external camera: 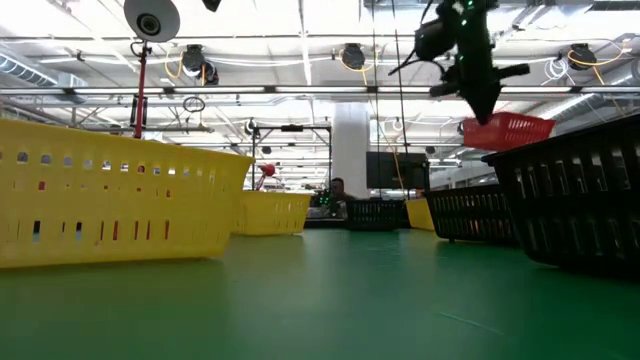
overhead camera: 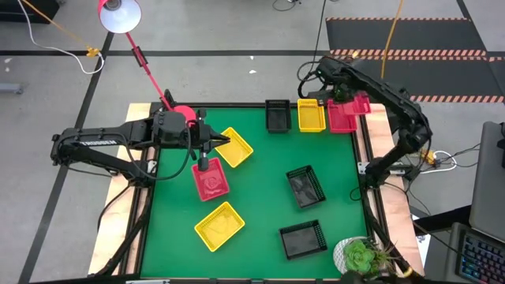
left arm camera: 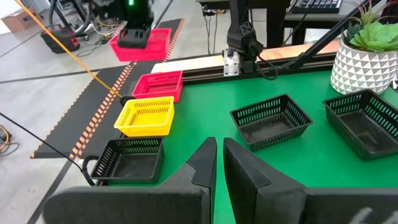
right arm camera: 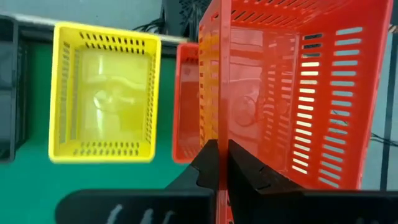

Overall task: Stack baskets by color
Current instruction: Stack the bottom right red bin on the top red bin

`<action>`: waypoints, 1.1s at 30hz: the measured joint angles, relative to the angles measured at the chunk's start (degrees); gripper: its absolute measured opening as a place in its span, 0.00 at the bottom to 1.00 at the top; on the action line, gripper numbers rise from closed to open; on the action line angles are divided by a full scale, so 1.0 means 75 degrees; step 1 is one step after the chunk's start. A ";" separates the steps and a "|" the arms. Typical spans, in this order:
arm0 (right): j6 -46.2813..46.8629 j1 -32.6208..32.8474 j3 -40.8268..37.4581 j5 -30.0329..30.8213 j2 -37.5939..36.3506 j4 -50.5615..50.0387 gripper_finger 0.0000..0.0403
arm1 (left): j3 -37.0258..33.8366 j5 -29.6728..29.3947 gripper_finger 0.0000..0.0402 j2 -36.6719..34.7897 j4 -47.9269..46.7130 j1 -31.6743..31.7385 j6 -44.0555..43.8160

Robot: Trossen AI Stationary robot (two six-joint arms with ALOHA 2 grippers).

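My right gripper hangs over the table's far right corner, shut on a red basket. Under it a second red basket rests on the green mat, with a yellow basket and a black basket beside it along the far edge. My left gripper is shut and holds nothing, hovering at the left over another yellow basket and a third red basket. Two black baskets and a yellow one lie nearer. My right gripper pinches one side wall of the red basket, with one finger inside the basket and one outside. The fingers come steeply from above. The basket hangs below them, lifted clear of the table and slightly tilted, above the resting red basket.
A red lamp base stands at the mat's far left with its arm reaching back. A potted plant sits at the near right corner. Bare green mat lies in the middle of the table.
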 joint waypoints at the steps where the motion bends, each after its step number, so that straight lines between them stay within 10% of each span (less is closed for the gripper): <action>1: 0.0018 0.0008 0.0001 0.0036 0.0109 0.0039 0.01 | 0.0000 0.0000 0.08 0.0000 0.0000 0.0000 0.0000; 33: 0.0336 -0.0067 -0.0961 0.0249 0.1264 0.0984 0.03 | 0.0000 0.0001 0.08 0.0000 0.0000 0.0002 0.0065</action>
